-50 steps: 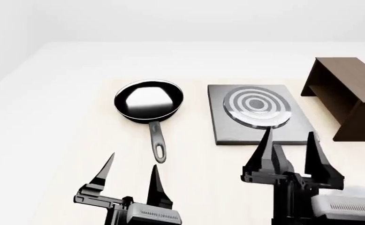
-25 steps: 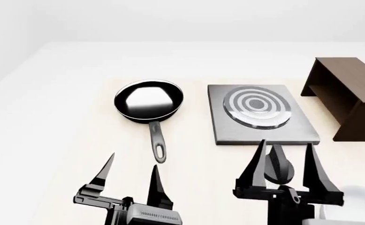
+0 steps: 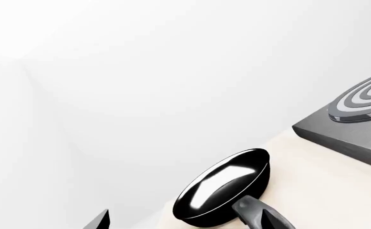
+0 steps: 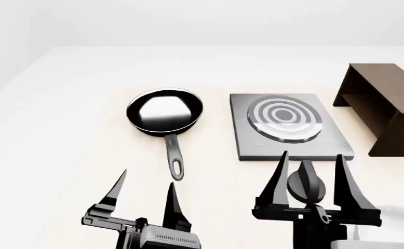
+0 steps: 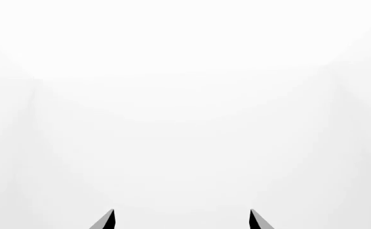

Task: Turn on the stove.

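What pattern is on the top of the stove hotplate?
Concentric light and dark grey rings on the stove hotplate, seen best in the head view.

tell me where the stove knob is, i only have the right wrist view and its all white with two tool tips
Observer: The knob sits just in front of the hotplate, seen between the open fingers of the right tool in the head view.
Operator: is the tool touching it
Observer: Cannot tell; both fingers stand clear of the knob's sides in the head view.
Operator: anything near that could get bumped
Observer: A frying pan lies beside the hotplate, toward the left arm, its handle pointing at the robot.
Operator: and the left tool
Observer: The left tool is open, hanging near the pan handle's end, holding nothing.
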Controlling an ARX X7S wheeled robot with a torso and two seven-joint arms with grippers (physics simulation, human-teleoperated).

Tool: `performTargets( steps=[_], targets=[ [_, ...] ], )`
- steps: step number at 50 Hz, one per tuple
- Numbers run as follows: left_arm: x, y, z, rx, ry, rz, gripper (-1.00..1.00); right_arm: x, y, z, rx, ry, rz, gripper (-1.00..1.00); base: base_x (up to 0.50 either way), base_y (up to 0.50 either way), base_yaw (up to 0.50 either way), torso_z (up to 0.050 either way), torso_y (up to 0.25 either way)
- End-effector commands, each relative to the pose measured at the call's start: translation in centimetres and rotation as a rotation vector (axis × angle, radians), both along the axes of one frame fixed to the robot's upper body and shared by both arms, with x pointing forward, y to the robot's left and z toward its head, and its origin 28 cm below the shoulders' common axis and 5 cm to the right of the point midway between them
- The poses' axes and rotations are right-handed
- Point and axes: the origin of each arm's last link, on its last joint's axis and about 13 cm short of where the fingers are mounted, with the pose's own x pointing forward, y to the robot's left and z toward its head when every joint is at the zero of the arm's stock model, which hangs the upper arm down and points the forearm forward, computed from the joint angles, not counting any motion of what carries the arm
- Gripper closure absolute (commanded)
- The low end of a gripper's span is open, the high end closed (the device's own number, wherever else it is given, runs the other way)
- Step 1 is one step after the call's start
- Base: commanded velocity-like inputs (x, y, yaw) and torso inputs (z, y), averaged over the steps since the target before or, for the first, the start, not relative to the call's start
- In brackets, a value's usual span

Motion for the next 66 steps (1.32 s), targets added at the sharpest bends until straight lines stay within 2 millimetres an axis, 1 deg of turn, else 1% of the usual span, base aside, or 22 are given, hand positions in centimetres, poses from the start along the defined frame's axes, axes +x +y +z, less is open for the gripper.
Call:
performTargets(
  steps=[1,7,9,11,12,25,29,32,48,56,60,61,63,66],
  targets=[
    [-0.2,-0.1,0.2,0.0,-0.001,0.0,-1.0,-0.1,0.4,0.6,-0.021,0.032,0.008,-1.0,0.0,0.0,0.0,0.0,0.0],
    [-0.2,-0.1,0.1,0.003,-0.002,0.001,-1.0,0.1,0.7,1.8,-0.043,0.047,0.026,-1.0,0.0,0.0,0.0,0.0,0.0],
    [-0.1,0.0,0.1,0.003,-0.002,0.001,-1.0,0.1,0.8,1.8,-0.053,0.053,0.031,-1.0,0.0,0.0,0.0,0.0,0.0],
    [-0.1,0.0,0.0,0.003,-0.002,0.001,-1.0,0.1,1.0,1.8,-0.069,0.062,0.051,-1.0,0.0,0.0,0.0,0.0,0.0],
    [0.0,0.0,0.0,0.003,-0.002,0.0,-1.0,0.2,1.2,1.6,-0.111,0.057,0.044,-1.0,0.0,0.0,0.0,0.0,0.0],
    [-0.2,-0.1,0.4,0.0,-0.002,-0.001,-1.0,0.0,2.1,2.2,-0.122,0.058,0.08,-1.0,0.0,0.0,0.0,0.0,0.0],
    [-0.2,-0.1,0.4,0.001,-0.006,0.0,-1.0,0.0,2.1,2.2,-0.118,0.053,0.084,-1.0,0.0,0.0,0.0,0.0,0.0],
    [0.0,-0.2,0.1,0.032,-0.012,-0.004,-1.0,-0.3,2.1,2.2,-0.137,0.038,0.08,-1.0,0.0,0.0,0.0,0.0,0.0],
    [0.0,0.1,-0.1,-0.028,-0.03,-0.031,-1.0,-0.5,2.1,1.8,-0.156,0.038,0.077,-1.0,0.0,0.0,0.0,0.0,0.0],
    [-0.4,-0.2,0.4,-0.013,-0.055,-0.074,-1.0,-0.6,2.1,1.8,-0.156,0.041,0.075,-1.0,0.0,0.0,0.0,0.0,0.0],
    [-0.8,-0.3,0.8,-0.017,-0.107,-0.135,-1.0,-0.5,1.9,1.6,-0.147,0.044,0.072,-1.0,0.0,0.0,0.0,0.0,0.0],
    [-1.0,-0.5,0.9,0.0,-0.136,-0.187,-1.0,-0.5,1.9,1.6,-0.147,0.043,0.071,-1.0,0.0,0.0,0.0,0.0,0.0],
    [-1.0,-0.8,0.8,0.043,-0.146,-0.201,-1.0,-0.6,1.9,1.6,-0.146,0.045,0.07,-1.0,0.0,0.0,0.0,0.0,0.0],
    [-1.0,-0.6,0.7,0.025,-0.148,-0.203,-1.0,-0.6,1.9,1.6,-0.143,0.045,0.07,-1.0,0.0,0.0,0.0,0.0,0.0]
  ],
)
